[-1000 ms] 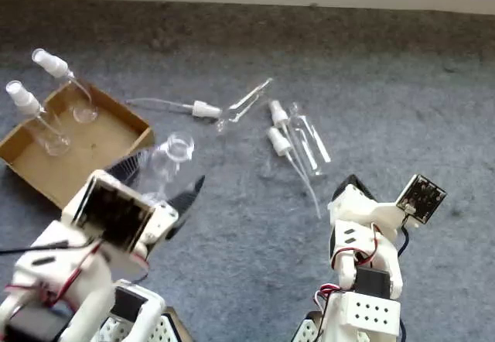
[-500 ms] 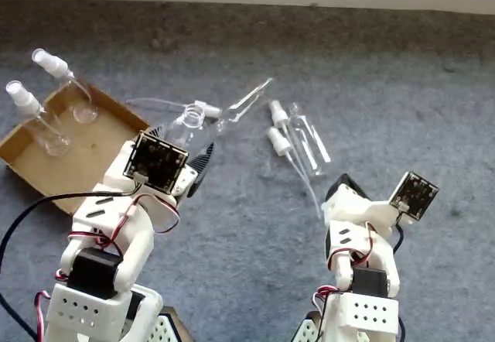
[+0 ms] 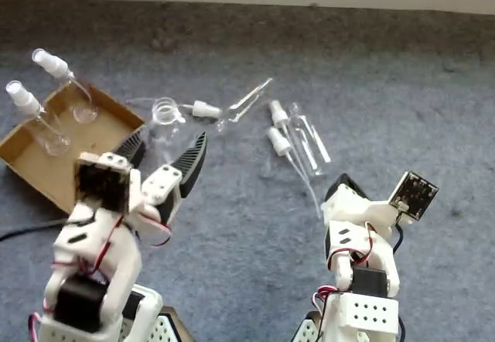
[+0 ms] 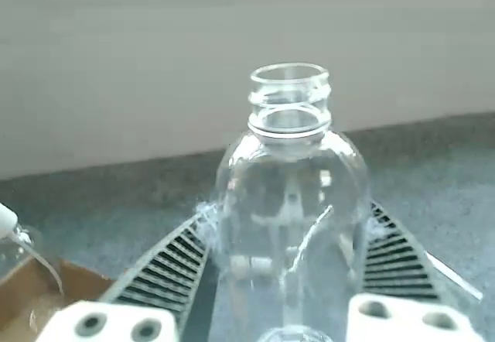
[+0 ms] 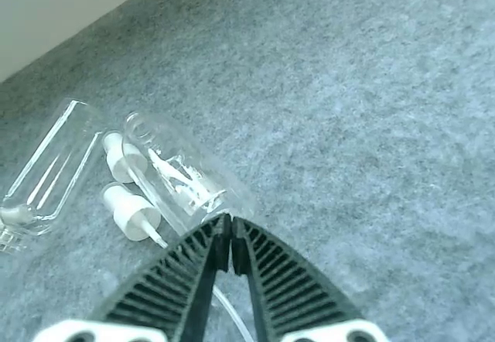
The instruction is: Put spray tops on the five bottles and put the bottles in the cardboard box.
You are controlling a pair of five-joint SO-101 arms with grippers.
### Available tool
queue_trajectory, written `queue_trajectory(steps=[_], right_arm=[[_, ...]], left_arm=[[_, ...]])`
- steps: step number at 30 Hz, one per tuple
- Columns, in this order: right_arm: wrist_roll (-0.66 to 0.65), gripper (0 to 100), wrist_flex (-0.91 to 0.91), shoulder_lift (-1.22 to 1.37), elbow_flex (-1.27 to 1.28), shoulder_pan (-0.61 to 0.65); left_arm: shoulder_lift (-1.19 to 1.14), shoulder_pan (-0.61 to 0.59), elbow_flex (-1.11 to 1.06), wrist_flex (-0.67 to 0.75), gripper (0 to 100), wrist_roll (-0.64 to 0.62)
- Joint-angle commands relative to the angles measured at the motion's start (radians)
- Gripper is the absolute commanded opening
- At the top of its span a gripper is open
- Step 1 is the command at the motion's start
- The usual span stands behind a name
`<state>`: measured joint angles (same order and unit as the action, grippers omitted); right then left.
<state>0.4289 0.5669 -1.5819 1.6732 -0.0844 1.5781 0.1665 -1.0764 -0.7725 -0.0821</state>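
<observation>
The left fingers (image 3: pixel 191 159) are spread wide and hold a round clear bottle (image 3: pixel 163 122) between them, with one finger on each side of it. The bottle stands up out of the fingers and its neck is open at the top. Just past the tips of these fingers, a loose spray top (image 3: pixel 206 110) lies on the grey bench (image 3: pixel 255 226) with its thin tube stretched out flat. The cardboard box (image 3: pixel 108 137) sits close beside the left fingers, on the side away from the other arm. Two bottles stand in the box, one (image 3: pixel 45 124) nearer the fingers and one (image 3: pixel 75 93) farther off, and each has a white spray top on it. The right fingers (image 5: pixel 230 230) are pressed shut with nothing in them. Just in front of their tips, a clear bottle (image 5: pixel 182 173) lies on its side on the bench. Two white spray tops (image 5: pixel 116 156) (image 5: pixel 133 212) lie right next to that bottle. A second clear bottle (image 5: pixel 46 164) lies a little farther from the tips, past the spray tops. The right fingers are well apart from the left fingers and the box.
</observation>
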Motion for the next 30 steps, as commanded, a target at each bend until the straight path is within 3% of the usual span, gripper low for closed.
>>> queue_trajectory(steps=[1, 7, 9, 14, 20, 30], right_arm=[[-0.014, 1.0, 0.001, -0.012, -0.004, 0.01], [-0.014, 1.0, 0.001, -0.012, -0.004, 0.01], [-0.031, 1.0, 0.001, -0.012, -0.004, 0.01], [-0.16, 1.0, 0.001, -0.012, -0.004, 0.012], [-0.176, 1.0, 0.005, -0.01, -0.005, 0.012], [-0.376, 1.1, 0.194, -0.001, -0.214, 0.012]], left_arm=[[0.22, -0.01, -0.047, 0.023, 12, 0.011], [0.234, -0.045, -0.116, 0.031, 12, 0.006], [0.234, -0.053, -0.159, 0.094, 12, 0.005], [0.236, -0.059, -0.374, 0.373, 12, 0.009], [0.236, -0.051, -0.593, 0.709, 12, 0.005], [0.232, 0.059, -0.619, 0.749, 12, 0.005]])
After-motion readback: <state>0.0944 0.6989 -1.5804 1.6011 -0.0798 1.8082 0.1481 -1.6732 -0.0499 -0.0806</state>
